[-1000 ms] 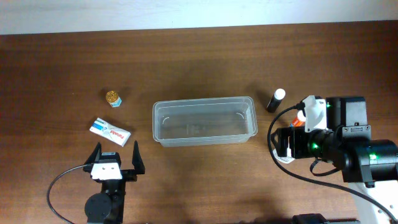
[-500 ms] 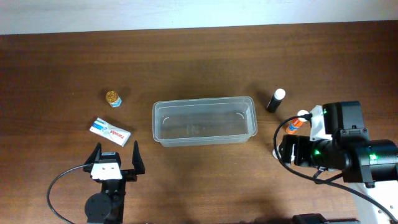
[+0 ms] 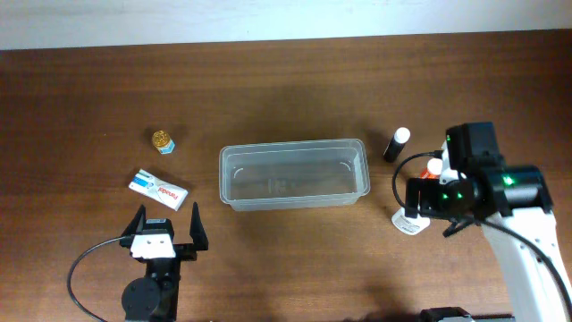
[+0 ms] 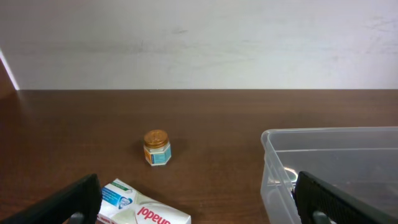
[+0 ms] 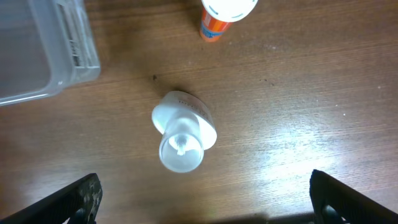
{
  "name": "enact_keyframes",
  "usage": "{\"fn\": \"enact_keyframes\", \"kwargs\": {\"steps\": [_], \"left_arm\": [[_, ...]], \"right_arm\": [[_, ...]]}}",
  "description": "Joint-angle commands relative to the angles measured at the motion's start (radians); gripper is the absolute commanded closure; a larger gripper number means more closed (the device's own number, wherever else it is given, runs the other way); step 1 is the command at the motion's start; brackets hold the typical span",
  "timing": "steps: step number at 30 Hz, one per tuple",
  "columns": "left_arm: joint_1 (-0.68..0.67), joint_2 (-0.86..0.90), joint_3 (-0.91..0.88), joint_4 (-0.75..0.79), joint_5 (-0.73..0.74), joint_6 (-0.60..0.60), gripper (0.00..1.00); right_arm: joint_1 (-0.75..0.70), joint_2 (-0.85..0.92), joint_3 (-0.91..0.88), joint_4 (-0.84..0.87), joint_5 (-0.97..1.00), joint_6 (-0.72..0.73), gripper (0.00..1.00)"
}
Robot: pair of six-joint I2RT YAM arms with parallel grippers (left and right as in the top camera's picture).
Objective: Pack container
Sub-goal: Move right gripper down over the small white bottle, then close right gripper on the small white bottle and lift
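Note:
The clear plastic container (image 3: pixel 293 173) sits mid-table and holds nothing; it also shows in the left wrist view (image 4: pixel 336 168) and the right wrist view (image 5: pixel 37 50). My right gripper (image 5: pixel 202 205) is open above the table, pointing down, with a small white bottle (image 5: pixel 182 138) standing upright below it. The white bottle shows in the overhead view (image 3: pixel 407 220). An orange tube with a white cap (image 5: pixel 224 15) stands beyond it. My left gripper (image 3: pixel 165 231) is open and empty near the front edge, just behind a white medicine box (image 4: pixel 146 208).
A small amber jar (image 3: pixel 163 141) stands at the left, seen in the left wrist view (image 4: pixel 156 147) too. A black tube with a white cap (image 3: pixel 396 144) stands right of the container. The medicine box (image 3: pixel 158 189) lies left of the container.
My right arm has swung back and to the right, turning its gripper over the white bottle. The orange tube is now partly covered by the arm. The left arm has not moved.

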State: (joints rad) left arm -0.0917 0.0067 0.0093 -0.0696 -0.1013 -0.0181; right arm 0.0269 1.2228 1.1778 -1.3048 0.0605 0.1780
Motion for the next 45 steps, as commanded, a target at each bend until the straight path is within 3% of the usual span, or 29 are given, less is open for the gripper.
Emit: {"fn": "enact_keyframes", "kwargs": {"steps": [1,11,25,37,45], "left_arm": [[0.005,0.0,0.0,-0.006,0.001,0.019,0.01],[0.005,0.0,0.0,-0.006,0.001,0.019,0.01],[0.005,0.0,0.0,-0.006,0.001,0.019,0.01],[0.005,0.0,0.0,-0.006,0.001,0.019,0.01],[0.005,0.0,0.0,-0.006,0.001,0.019,0.01]], "right_arm": [[0.005,0.039,-0.009,0.004,0.019,-0.017,0.02],[0.005,0.153,-0.009,0.027,-0.092,-0.015,0.0],[0.005,0.237,-0.012,0.048,-0.117,-0.004,0.24],[0.005,0.237,-0.154,0.115,-0.116,-0.005,0.24],[0.005,0.237,-0.156,0.172,-0.116,-0.005,0.27]]}}
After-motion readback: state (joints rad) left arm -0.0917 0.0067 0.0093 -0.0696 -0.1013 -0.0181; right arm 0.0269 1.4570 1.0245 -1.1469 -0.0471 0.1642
